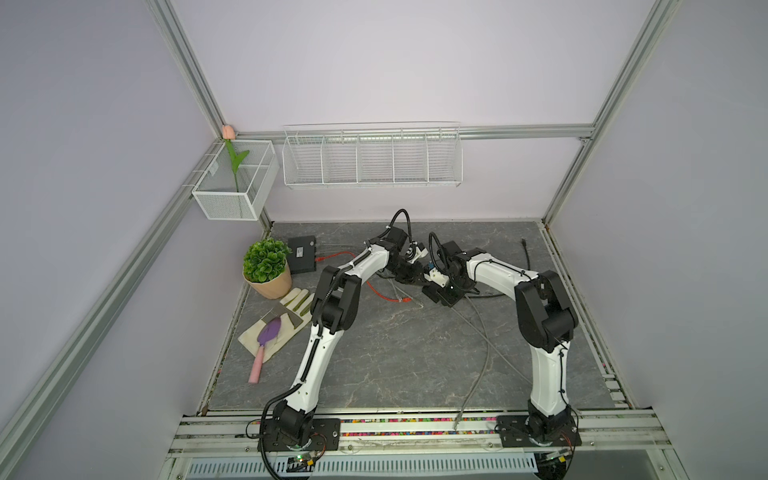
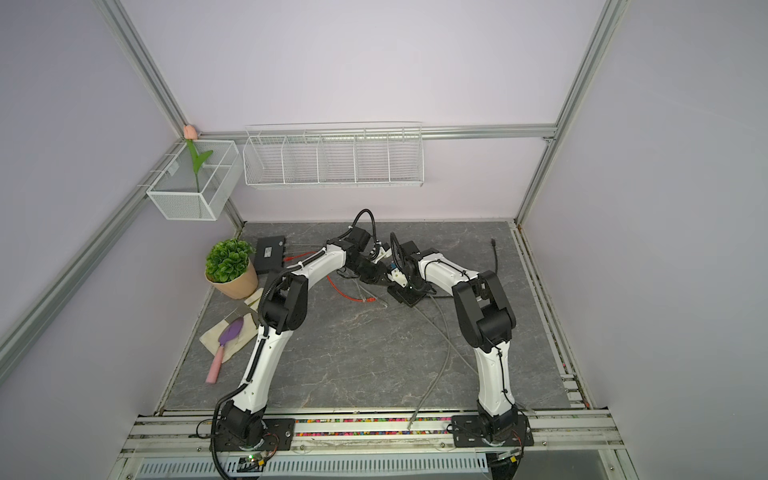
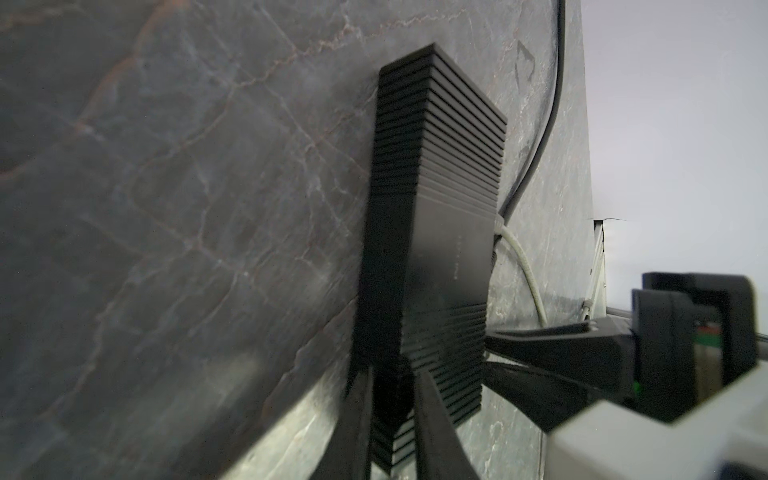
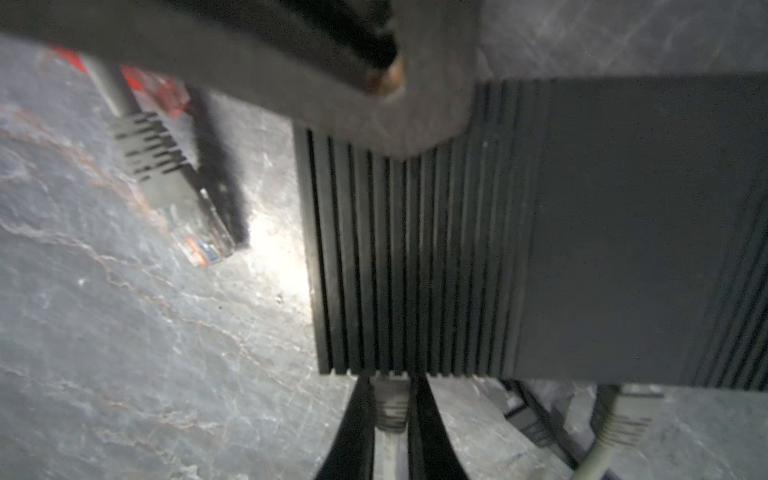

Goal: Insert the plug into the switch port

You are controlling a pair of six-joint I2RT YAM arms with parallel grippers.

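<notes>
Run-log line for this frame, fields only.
left gripper: shut on switch | right gripper: shut on plug | plug: at switch edge, seating unclear

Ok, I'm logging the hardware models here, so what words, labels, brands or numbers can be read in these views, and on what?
No text here can be quoted as it reads.
Network switch: faint lettering on its top face in the left wrist view, too blurred to read.
Black box beside the potted plant: a white label, too small to read in both top views.
Nothing else shows text.
</notes>
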